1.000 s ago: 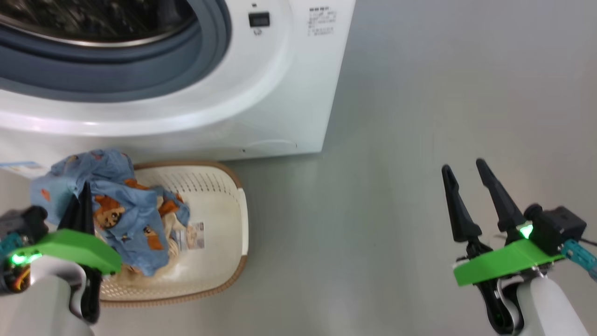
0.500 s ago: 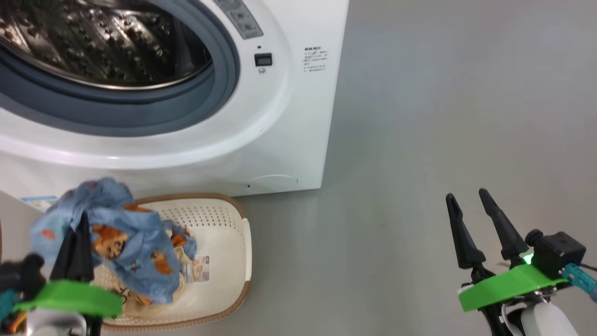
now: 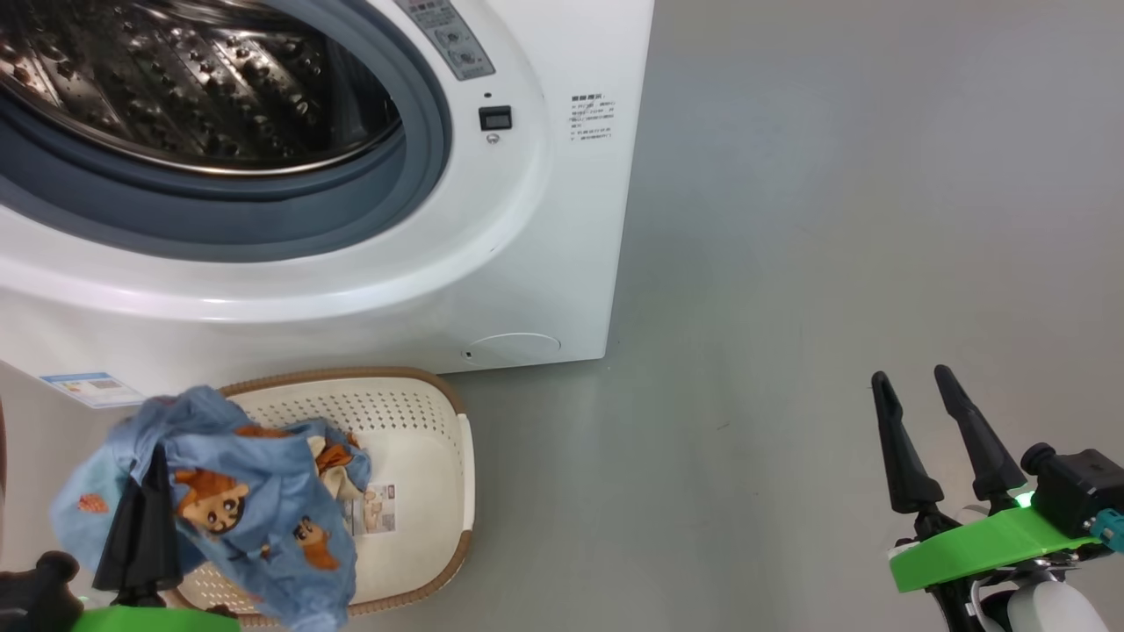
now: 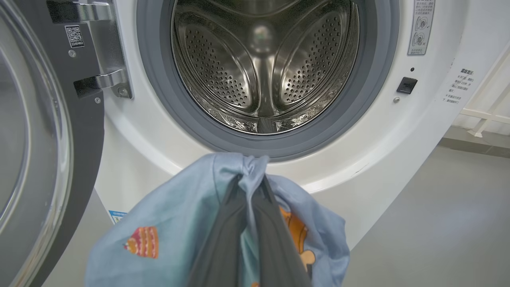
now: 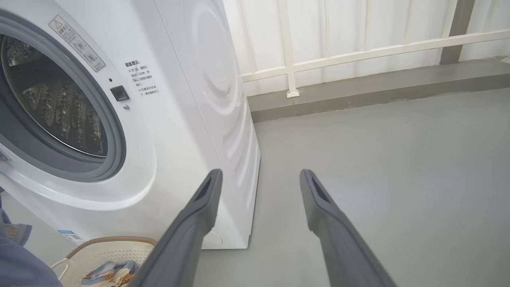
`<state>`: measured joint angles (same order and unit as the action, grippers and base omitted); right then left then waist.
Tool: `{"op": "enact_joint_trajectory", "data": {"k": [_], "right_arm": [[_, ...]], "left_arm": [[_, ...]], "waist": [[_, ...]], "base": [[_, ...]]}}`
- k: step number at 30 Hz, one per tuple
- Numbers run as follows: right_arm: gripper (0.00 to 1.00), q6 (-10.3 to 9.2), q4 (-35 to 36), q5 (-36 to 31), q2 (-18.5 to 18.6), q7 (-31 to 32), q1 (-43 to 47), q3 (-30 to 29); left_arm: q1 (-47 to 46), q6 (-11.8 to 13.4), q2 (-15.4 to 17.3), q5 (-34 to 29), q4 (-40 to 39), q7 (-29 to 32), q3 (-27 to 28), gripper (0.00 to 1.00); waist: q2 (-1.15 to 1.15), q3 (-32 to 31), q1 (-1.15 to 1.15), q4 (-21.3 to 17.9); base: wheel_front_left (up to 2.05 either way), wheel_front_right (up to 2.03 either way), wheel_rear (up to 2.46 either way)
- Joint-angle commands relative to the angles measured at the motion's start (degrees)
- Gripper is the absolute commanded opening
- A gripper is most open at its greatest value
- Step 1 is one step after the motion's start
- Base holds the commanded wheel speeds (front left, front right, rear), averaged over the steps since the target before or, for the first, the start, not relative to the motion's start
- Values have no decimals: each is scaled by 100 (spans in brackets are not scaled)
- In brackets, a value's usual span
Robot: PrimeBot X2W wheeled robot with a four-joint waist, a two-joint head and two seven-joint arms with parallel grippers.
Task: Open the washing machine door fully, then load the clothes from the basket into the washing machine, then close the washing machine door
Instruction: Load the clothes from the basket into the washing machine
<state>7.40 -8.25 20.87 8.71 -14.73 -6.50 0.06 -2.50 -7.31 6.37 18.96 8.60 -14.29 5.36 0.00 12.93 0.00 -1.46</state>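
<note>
My left gripper [image 4: 252,181] is shut on the blue cloth with orange print [image 4: 179,223], which it holds up in front of the washing machine [image 4: 358,131], just below the open steel drum [image 4: 263,63]. The washing machine door [image 4: 83,159] stands swung open at the left. In the head view the left gripper [image 3: 156,456] holds the clothes [image 3: 246,518] over the left part of the basket [image 3: 421,456], with some fabric [image 5: 107,273] still lying inside. My right gripper [image 3: 910,376] is open and holds nothing, over bare floor to the right of the machine.
Grey floor [image 3: 790,263] stretches to the right of the washer. A white railing and a low kerb [image 5: 358,95] run behind it. The basket [image 5: 115,249] sits on the floor right against the washer's front, below the drum opening.
The head camera has shifted, so more of the drum shows and the basket sits lower. My left gripper keeps its grip on the blue cloth, which now hangs more freely. The right gripper stays open.
</note>
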Motion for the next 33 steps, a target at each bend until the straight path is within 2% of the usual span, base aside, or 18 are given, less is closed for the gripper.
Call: {"op": "enact_joint_trajectory", "data": {"k": [1, 9, 19, 27, 33], "right_arm": [[100, 9, 159, 10, 34, -27, 62, 85], [100, 9, 185, -21, -16, -27, 8, 51], [100, 9, 236, -67, -145, -27, -195, 129], [100, 9, 291, -119, -240, -27, -466, 274], [100, 9, 359, -152, -339, -27, -634, 344]], "left_arm": [[-36, -12, 73, -42, -235, -71, 208, 0], [-467, -16, 94, 86, -304, -71, 53, 0], [-2163, -17, 497, 174, -40, -71, -80, 0], [-3749, -17, 792, 135, 616, -71, -39, 0], [-4638, -17, 1036, 252, 1629, -71, -269, 0]], "waist": [[0, 22, 0, 10], [0, 159, 0, 52], [0, 548, 0, 12], [0, 929, 0, -192], [0, 1225, 0, -436]], "base": [[0, 0, 0], [0, 0, 0], [0, 0, 0], [0, 0, 0], [0, 0, 0]]}}
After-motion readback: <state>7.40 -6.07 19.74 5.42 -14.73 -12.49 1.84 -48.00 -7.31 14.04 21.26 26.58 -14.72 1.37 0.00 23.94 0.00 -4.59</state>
